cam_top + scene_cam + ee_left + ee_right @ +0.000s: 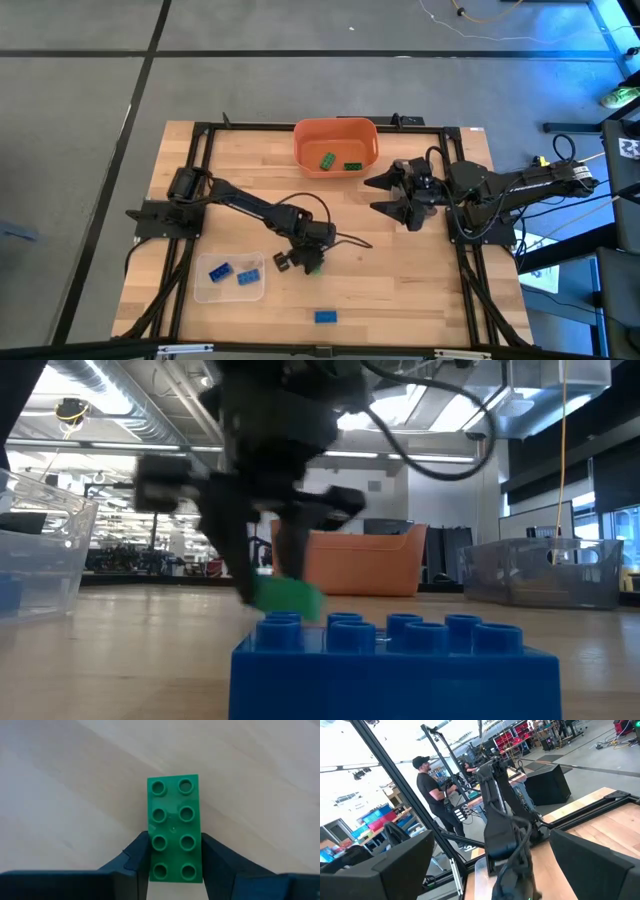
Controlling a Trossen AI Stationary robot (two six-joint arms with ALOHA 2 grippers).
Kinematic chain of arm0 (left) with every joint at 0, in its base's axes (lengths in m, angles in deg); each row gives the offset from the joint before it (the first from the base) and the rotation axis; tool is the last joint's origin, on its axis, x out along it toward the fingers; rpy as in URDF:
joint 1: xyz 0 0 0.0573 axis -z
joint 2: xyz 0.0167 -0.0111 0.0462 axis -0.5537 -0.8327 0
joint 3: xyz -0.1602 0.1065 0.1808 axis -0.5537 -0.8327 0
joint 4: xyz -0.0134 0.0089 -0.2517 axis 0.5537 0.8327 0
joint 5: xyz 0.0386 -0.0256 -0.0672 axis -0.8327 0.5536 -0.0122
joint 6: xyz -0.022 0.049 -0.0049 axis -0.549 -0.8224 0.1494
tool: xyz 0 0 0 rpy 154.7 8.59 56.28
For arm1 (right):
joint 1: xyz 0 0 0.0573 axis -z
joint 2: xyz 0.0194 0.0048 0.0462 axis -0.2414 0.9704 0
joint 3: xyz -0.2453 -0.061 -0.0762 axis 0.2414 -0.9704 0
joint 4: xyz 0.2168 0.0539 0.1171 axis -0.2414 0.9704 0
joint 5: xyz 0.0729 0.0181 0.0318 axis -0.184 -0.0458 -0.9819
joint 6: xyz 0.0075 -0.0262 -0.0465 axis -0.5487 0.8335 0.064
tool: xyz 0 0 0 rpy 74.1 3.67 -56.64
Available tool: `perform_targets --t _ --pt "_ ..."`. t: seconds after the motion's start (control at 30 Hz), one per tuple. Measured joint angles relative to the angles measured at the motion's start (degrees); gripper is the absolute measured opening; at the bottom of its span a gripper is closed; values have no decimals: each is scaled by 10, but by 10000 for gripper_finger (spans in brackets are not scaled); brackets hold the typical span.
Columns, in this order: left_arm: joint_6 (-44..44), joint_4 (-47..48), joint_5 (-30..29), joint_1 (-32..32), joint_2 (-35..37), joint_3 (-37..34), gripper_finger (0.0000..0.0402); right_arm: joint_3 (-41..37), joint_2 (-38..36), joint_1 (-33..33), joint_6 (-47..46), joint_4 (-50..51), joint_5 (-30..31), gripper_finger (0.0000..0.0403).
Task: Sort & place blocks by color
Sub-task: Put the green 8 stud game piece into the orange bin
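Note:
My left gripper [312, 258] points down at the table's middle, shut on a green studded brick [175, 827], which also shows as the green brick [287, 596] in the low view. Two more green bricks [338, 162] lie inside the orange bowl [335, 130] at the far edge. Two blue bricks [232, 273] lie in the clear tray [205, 290] near the left corner. One blue brick [325, 316], seen close as the blue brick [395, 665] in the low view, rests on the table by the near edge. My right gripper [392, 196] hovers open to the right of the bowl. No tan bricks show. My left gripper pinches the green brick between its two fingers [135, 857], one on each long side, at the brick's end part [175, 865] nearest the wrist. The fingers come from above, pointing down, lying across the brick's width. In the low view the brick sits slightly tilted a little above the table.
A translucent grey container [545, 570] shows at the right in the low view. Black frame rails [190, 200] run along the table's sides. Bare wood [400, 280] lies between the blue brick and the right arm. A person [427, 785] stands beyond the table.

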Motion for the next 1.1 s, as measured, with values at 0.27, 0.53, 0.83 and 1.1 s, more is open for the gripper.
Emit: perform_targets --t 0.27,0.53,0.83,1.1 --pt "119 171 10 -75 88 -8 123 0 0 5 22 -2 12 398" --pt "288 55 -41 -148 276 -119 123 0 0 5 63 5 20 398" --pt "536 -309 -163 -129 515 -311 123 0 0 5 78 12 40 398" --pt "615 -520 -248 -47 631 -414 123 0 0 5 92 17 59 398"
